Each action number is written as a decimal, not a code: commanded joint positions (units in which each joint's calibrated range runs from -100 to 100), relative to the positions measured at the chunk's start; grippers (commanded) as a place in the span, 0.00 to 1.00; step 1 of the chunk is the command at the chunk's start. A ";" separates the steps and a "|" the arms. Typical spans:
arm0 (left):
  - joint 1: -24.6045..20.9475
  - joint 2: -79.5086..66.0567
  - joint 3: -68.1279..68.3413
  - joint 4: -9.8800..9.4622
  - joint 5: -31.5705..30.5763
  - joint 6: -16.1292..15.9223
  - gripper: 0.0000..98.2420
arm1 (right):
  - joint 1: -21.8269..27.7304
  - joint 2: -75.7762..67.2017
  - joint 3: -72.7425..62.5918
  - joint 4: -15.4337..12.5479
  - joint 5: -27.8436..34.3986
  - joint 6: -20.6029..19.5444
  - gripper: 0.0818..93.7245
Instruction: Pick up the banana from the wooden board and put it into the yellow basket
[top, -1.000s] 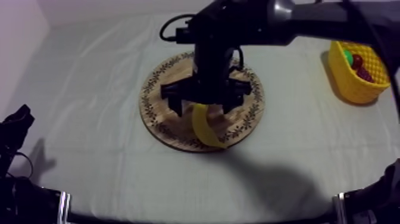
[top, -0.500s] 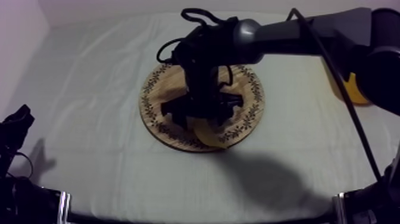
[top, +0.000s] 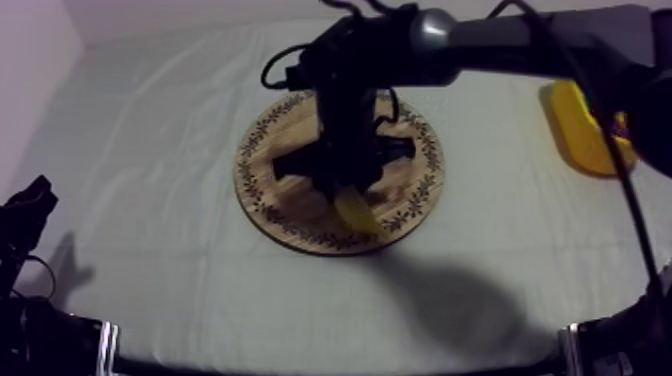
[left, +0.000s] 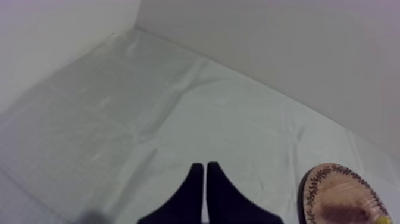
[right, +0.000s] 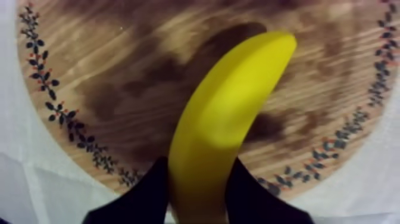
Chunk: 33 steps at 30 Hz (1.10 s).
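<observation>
1. Banana (right: 220, 125): bright yellow, smooth unmarked skin, gently curved, thick through the middle, narrowing to a blunt rounded tip.
2. Clamped near one end between the two black fingers (right: 152, 193) of the right end effector (right: 199, 196); rounded tip pointing away from the fingers, out over the middle of the board (right: 119, 71).
3. From above: banana (top: 357, 210) seen as a short yellow crescent poking out below the right end effector (top: 350, 192), over the near half of the board (top: 285, 170), inside its rim.
4. Soft dark shadow on the wood under the banana; cannot tell whether touching the board or just clear of it.
5. Board: round, brown wood grain, ring of small dark leaf sprigs with red dots along the edge; flat on the grey-white worktop (top: 150, 130).
6. Right arm reaching in from the upper right, across to the board's centre.
7. Yellow basket (top: 580, 130) at the right side of the worktop, well apart from the board, partly hidden behind the right arm; contents not discernible.
8. Left end effector (left: 205, 173): closed on nothing, fingers together in a narrow wedge over bare cloth, board (left: 339, 196) some way off.
9. From above: left end effector (top: 30, 205) low at the left side, well apart from board and banana.
</observation>
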 joint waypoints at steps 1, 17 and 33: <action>-0.01 0.04 0.00 -0.02 0.00 -0.01 0.00 | 0.67 -4.55 1.33 0.12 1.17 0.72 0.22; -0.01 0.04 0.00 -0.02 0.00 -0.01 0.00 | 19.15 -29.41 7.43 3.50 5.68 6.48 0.23; -0.01 0.04 0.00 -0.02 0.00 -0.01 0.00 | 37.80 -29.77 7.54 5.02 2.79 9.90 0.24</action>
